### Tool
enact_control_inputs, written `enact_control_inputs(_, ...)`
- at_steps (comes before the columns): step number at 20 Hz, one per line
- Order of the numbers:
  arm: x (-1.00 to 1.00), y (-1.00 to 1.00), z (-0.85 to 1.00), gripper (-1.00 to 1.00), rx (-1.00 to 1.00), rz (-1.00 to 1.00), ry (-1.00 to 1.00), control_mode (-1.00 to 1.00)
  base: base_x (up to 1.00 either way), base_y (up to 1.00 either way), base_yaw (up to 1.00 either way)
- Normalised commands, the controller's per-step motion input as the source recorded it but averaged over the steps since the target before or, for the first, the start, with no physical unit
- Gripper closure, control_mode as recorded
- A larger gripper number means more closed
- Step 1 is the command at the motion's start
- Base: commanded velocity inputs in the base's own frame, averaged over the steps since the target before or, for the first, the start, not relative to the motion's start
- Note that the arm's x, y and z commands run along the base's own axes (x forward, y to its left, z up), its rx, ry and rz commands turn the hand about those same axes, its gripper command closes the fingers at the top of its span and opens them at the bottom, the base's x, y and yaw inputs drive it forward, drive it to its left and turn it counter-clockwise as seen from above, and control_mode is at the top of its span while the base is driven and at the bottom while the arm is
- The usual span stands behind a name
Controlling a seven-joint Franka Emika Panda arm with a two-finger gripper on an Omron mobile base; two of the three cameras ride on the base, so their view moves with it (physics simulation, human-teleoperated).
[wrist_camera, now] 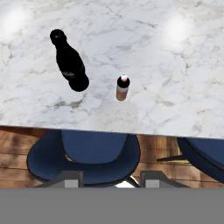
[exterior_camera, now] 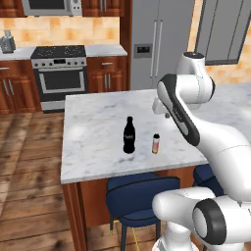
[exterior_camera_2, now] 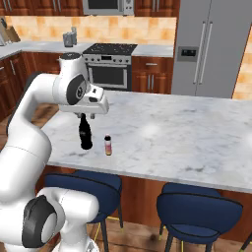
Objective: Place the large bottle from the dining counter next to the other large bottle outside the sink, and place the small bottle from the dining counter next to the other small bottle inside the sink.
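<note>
The large bottle, tall and black, stands upright near the front edge of the marble dining counter. The small bottle, pale orange-pink with a dark cap, stands just to its right. My gripper hovers above the counter's front edge, over the bottles and pointing down. Its fingers are apart with nothing between them. The sink, the other large bottle and the other small bottle are out of view.
Blue stools are tucked under the counter's front edge, with another to the right. A stove and a grey fridge stand against the back wall. Wooden floor lies left of the island.
</note>
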Motion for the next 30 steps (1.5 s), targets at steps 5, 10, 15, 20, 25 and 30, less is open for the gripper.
enact_control_inputs(5,0.00,0.00,0.00,-1.00,0.00,0.00,0.00,1.00,0.01,0.01,0.00)
enact_control_inputs(10,0.00,0.00,0.00,-1.00,0.00,0.00,0.00,1.00,0.08,0.73,-0.01)
enact_control_inputs(15,0.00,0.00,0.00,-1.00,0.00,0.00,0.00,1.00,0.20,0.48,-0.01)
enact_control_inputs(20,0.00,0.00,0.00,-1.00,0.00,0.00,0.00,1.00,0.77,-0.01,0.00)
enact_control_inputs(25,0.00,0.00,0.00,-1.00,0.00,0.00,0.00,1.00,0.84,-0.32,0.07)
enact_control_inputs(30,0.00,0.00,0.00,-1.00,0.00,0.00,0.00,-1.00,0.19,-0.09,0.01)
